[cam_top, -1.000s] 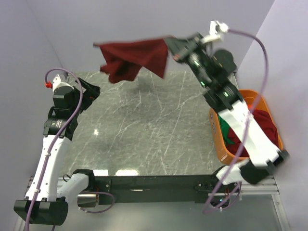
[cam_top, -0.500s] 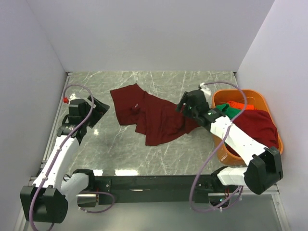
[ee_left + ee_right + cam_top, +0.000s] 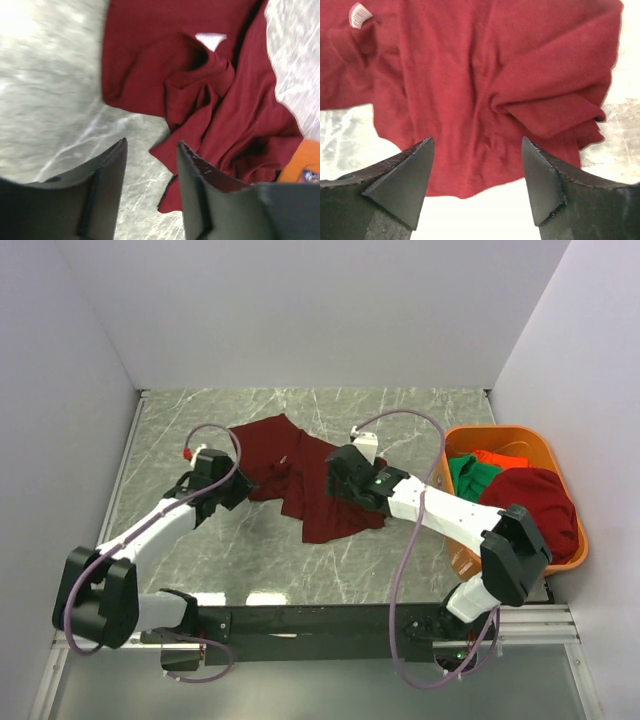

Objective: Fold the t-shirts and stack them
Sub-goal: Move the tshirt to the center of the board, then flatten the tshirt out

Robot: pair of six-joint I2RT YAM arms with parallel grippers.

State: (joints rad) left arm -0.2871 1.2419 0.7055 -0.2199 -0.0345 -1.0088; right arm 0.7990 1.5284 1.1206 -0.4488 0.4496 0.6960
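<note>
Nearest us the bench (image 3: 300, 570) shows bare stone. At three o'clock the orange basket (image 3: 500, 430) holds a green t-shirt (image 3: 468, 478), an orange-red t-shirt (image 3: 497, 457) and a second maroon one (image 3: 535, 502), all unfolded. The maroon t-shirt (image 3: 312, 508) that we are working on lies crumpled at the centre of the bench, its near hem toward six o'clock. Our left tool (image 3: 150, 145) sits at the shirt's nine o'clock edge, its jaws narrowly apart with stone and a corner of the cloth showing between them. Our right tool (image 3: 477, 142) hovers over the three o'clock side with its jaws wide, holding nothing. We judge the step to be spreading this shirt flat before any fold. To do it well, each tool should pinch a single layer at an outer edge, not the bunched ridge in the middle. We should then draw apart toward nine and three o'clock, keeping low so the cloth slides open rather than lifting. Farther in, the white neck label (image 3: 210, 39) shows beside the bunched folds; it marks the collar, and we would square the shirt by it.
</note>
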